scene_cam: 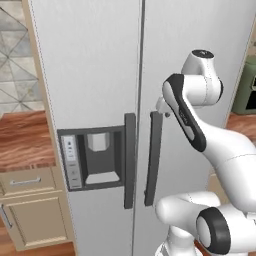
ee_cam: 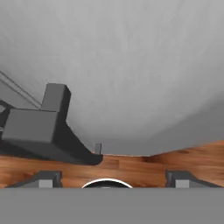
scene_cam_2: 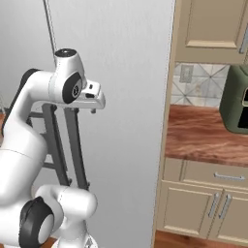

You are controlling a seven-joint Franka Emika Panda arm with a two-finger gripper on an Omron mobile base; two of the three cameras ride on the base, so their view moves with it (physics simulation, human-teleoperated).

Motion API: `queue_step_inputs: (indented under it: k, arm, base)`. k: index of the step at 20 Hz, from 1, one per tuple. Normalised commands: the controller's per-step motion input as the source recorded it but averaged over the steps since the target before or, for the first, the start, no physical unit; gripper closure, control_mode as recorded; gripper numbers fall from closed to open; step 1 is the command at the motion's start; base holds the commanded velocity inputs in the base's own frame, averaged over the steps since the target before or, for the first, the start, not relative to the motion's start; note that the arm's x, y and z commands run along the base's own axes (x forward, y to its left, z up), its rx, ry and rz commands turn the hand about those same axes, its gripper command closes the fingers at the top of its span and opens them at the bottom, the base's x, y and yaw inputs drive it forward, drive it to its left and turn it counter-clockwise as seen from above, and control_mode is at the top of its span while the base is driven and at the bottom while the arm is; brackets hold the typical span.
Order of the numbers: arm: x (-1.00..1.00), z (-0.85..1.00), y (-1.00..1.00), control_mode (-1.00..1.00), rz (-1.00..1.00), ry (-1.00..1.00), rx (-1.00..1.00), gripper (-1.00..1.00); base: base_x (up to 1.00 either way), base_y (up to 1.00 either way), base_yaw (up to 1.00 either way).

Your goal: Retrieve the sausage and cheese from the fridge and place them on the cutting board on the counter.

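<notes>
With the fridge (scene_cam: 95,60) shut and the sausage and cheese probably inside, the gripper (ee_cam: 111,177), jaws wide open and empty, should centre on the right handle (scene_cam: 154,160) before closing to pull.

The white arm rises from its base, folds at a dark-jointed elbow, then reaches up and forward; its wrist sits high, capped by a dark-topped round joint; the hand bends downward from the wrist; the gripper (ee_cam: 111,178) points down, its two dark finger tips (ee_cam: 46,178) set wide apart at either side of the hand view, with nothing between them.
</notes>
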Motion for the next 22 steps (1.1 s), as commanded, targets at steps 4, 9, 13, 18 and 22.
queue_step_inputs:
  k: [4, 9, 13, 18, 22]
  arm:
    - [0.0, 0.0, 0.0, 1.0, 0.0, 0.0, 0.0, -1.0]
    - [0.0, 0.0, 0.0, 1.0, 0.0, 0.0, 0.0, -1.0]
    - [0.0, 0.0, 0.0, 1.0, 0.0, 0.0, 0.0, -1.0]
    - [0.0, 0.0, 0.0, 1.0, 0.0, 0.0, 0.0, -1.0]
    - [0.0, 0.0, 0.0, 1.0, 0.0, 0.0, 0.0, -1.0]
  base:
    - [-0.62, 0.24, 0.0]
    - [-0.58, 0.21, 0.0]
    - [-0.58, 0.06, 0.0]
    - [-0.21, 0.0, 0.01]
    - [-0.01, 0.0, 0.0]
